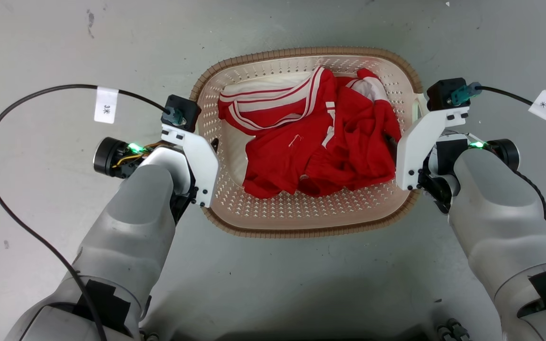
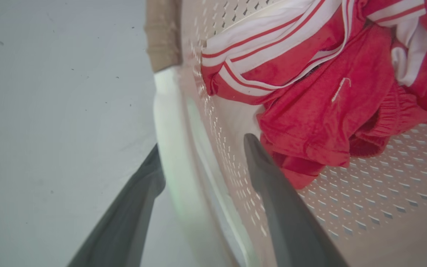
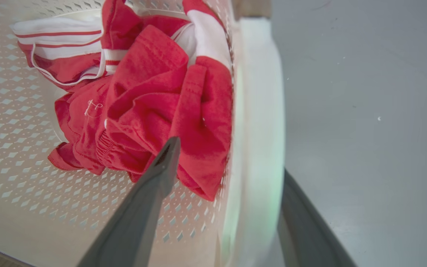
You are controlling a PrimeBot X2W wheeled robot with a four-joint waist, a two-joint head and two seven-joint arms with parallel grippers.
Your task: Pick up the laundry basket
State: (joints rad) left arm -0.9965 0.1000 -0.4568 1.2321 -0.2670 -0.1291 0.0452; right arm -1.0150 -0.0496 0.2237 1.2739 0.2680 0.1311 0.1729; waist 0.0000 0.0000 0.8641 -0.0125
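Head view: the laundry basket (image 1: 301, 231) sits centre frame on the grey floor (image 1: 273, 284), dead ahead at 12 o'clock from the robot, long axis running 9 to 3. The red-and-white clothing (image 1: 320, 147) is piled inside, biased toward the 3 o'clock end, with bare perforated bottom along the 6 o'clock edge. The left gripper (image 2: 203, 142) is at the basket's 9 o'clock end, jaws spread wide and straddling the white side handle (image 2: 169, 122): one finger outside over the floor, the other inside next to the perforated wall, just beside the cloth. The right gripper (image 3: 230, 155) mirrors that at 3 o'clock, spread wide astride the other handle (image 3: 261, 111), its inner finger over the red cloth and its outer finger outside. Neither is clamped; can't tell whether any pad touches plastic. The basket is on the floor.
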